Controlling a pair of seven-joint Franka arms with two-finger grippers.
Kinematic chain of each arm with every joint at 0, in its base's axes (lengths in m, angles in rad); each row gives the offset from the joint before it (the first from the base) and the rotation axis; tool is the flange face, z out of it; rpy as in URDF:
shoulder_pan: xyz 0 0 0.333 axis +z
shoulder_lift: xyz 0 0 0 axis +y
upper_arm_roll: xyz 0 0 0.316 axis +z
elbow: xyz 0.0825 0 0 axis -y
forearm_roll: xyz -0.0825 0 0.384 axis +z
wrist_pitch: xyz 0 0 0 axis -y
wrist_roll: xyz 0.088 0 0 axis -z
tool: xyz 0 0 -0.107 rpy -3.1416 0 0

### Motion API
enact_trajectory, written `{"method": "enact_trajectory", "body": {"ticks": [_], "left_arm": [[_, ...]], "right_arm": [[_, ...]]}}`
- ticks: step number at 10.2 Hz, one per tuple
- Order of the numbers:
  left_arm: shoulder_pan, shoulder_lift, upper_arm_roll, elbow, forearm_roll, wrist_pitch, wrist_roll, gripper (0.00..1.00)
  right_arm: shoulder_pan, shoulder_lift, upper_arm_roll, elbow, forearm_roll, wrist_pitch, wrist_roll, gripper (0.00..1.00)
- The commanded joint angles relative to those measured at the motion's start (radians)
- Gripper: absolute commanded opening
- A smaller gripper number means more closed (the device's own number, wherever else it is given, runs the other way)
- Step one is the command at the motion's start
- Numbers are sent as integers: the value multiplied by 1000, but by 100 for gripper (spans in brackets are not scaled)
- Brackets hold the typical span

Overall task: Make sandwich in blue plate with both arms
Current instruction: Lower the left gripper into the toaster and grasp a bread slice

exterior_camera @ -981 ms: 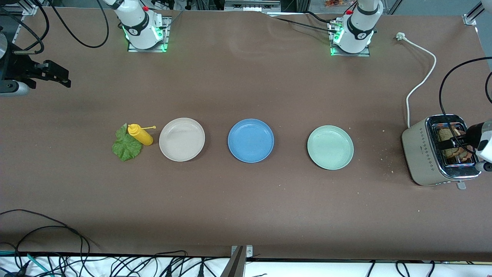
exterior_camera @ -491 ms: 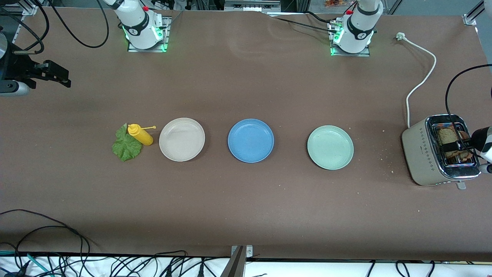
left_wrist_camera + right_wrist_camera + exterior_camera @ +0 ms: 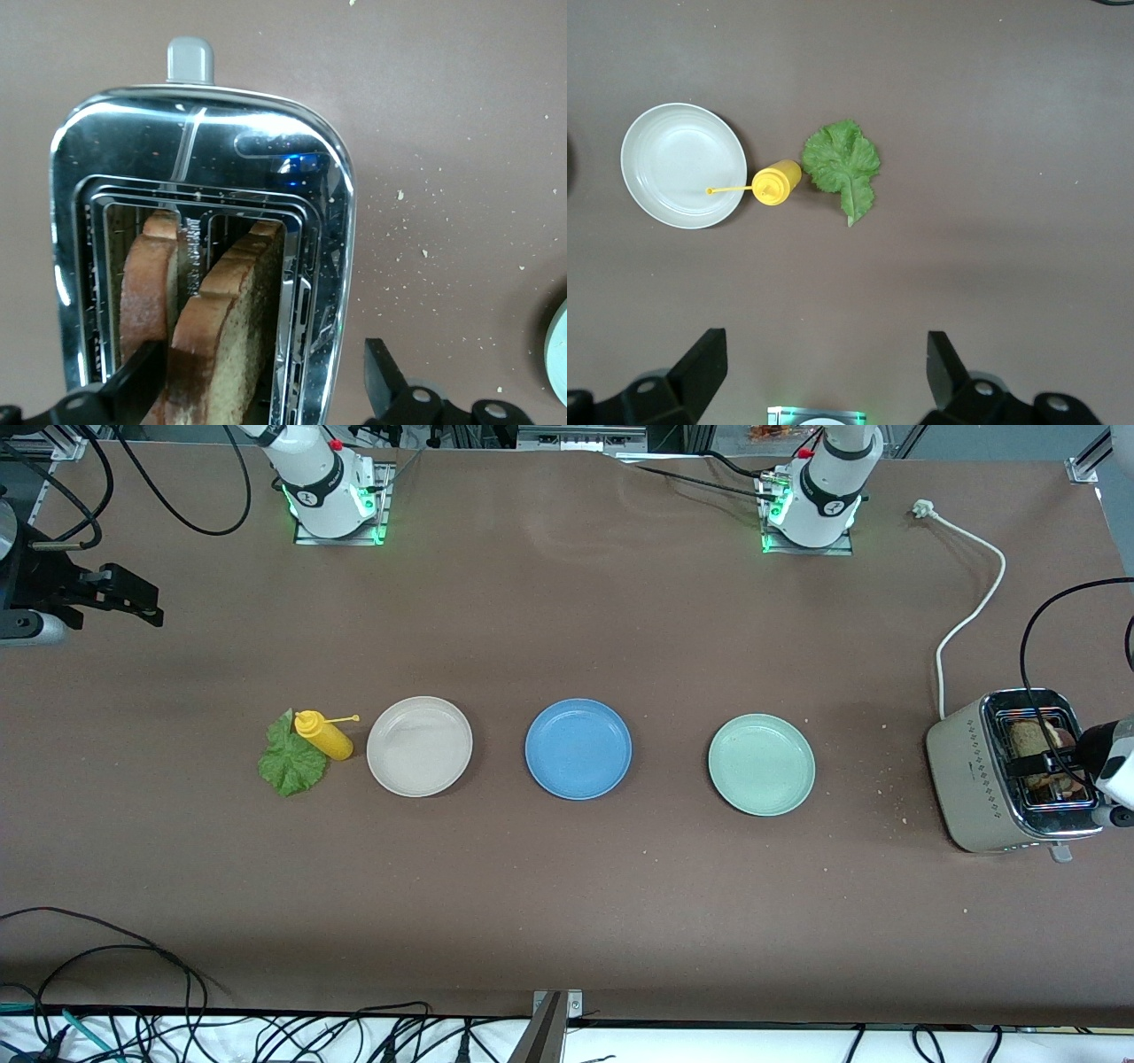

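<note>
The right gripper (image 3: 133, 598) is held open and empty over the right arm's end of the table, and that arm is seen to wait. Below and ahead of it a lettuce leaf (image 3: 843, 166) lies flat with a yellow bottle (image 3: 775, 183) touching its edge and a beige plate (image 3: 651, 155) just beside the bottle. The blue plate (image 3: 578, 748) is found bare, well apart from both grippers and roughly between them, with a green plate (image 3: 761, 764) on the side towards the left gripper.

Over the last second only the left gripper (image 3: 261, 354) has been shifted, by a small amount, above the toaster (image 3: 974, 775); nothing on the table has been moved. A lining-up for the first slice is judged to be under way, so the sandwich is hardly begun.

Two bread slices (image 3: 226, 310) are stood on edge directly below this gripper, crust upward, their long axis run along the slots. Their flat faces are turned towards the fingers (image 3: 383, 376), which are spread wide with nothing gripped
</note>
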Motion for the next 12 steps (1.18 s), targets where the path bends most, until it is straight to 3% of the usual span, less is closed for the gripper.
{"method": "enact_trajectory", "body": {"ticks": [1,3,4,6,9,12], "left_arm": [[-3,35,-5,31,6,-6,22,89],[-1,34,-5,31,7,-6,23,67],[-1,34,-5,31,7,-8,25,50],[-1,31,-5,31,9,-9,26,41],[2,23,-6,31,12,-15,29,16],[9,0,-8,37,6,-28,89,7]], "right_arm": [[-1,7,-1,25,8,-12,8,100],[0,9,-1,27,6,-12,8,100],[-1,7,-1,25,6,-12,8,100],[0,7,-1,25,6,-12,8,100],[-1,9,-1,25,6,-13,8,100],[-1,9,-1,25,6,-13,8,100]]}}
